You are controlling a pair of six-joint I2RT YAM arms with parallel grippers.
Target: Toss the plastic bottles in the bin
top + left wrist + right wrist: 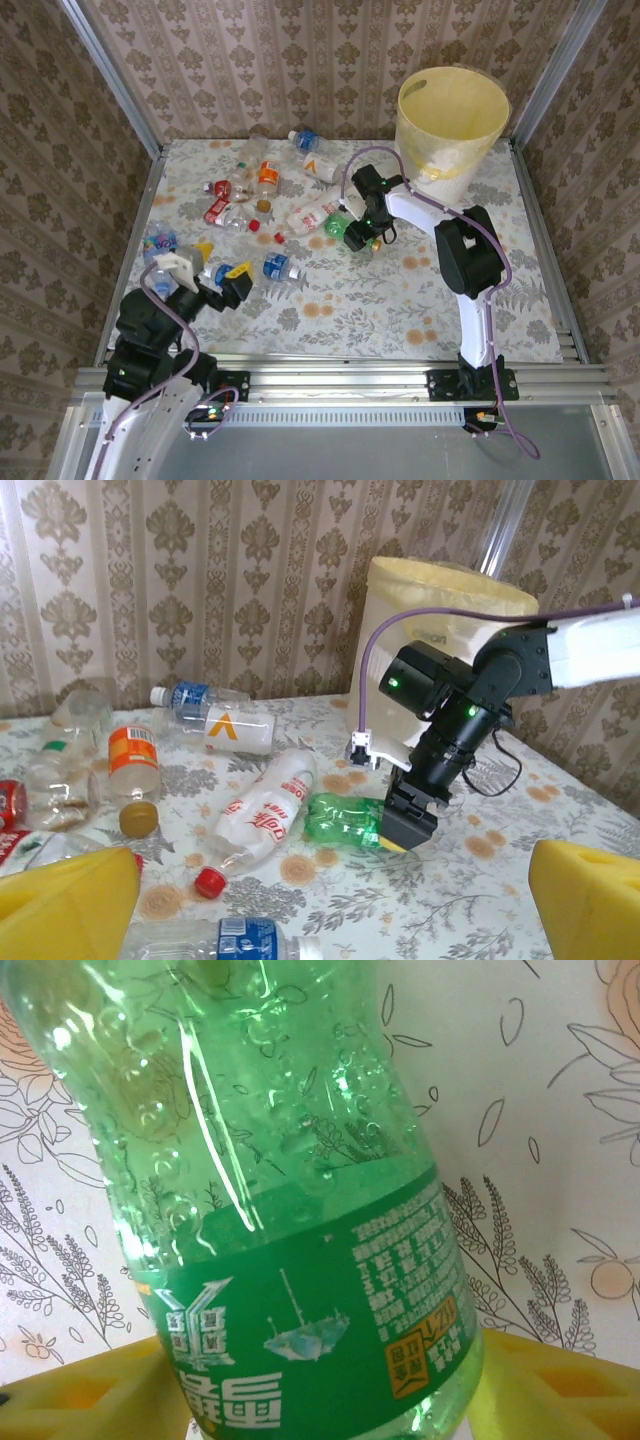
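Right hand straddled one end of the green bottle lying mid-frame on the worktop, pinch unconfirmable; best squeezed gently to avoid crushing or squirting it out, then lifted toward the bin upper right; left hand spread, lower left.

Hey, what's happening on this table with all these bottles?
Two robot arms are clearing a table of plastic bottles into the yellow bin. The right hand has its fingers either side of a green bottle lying flat; a firm grip isn't clear. The left hand hangs open at the near left. The rest lie scattered.
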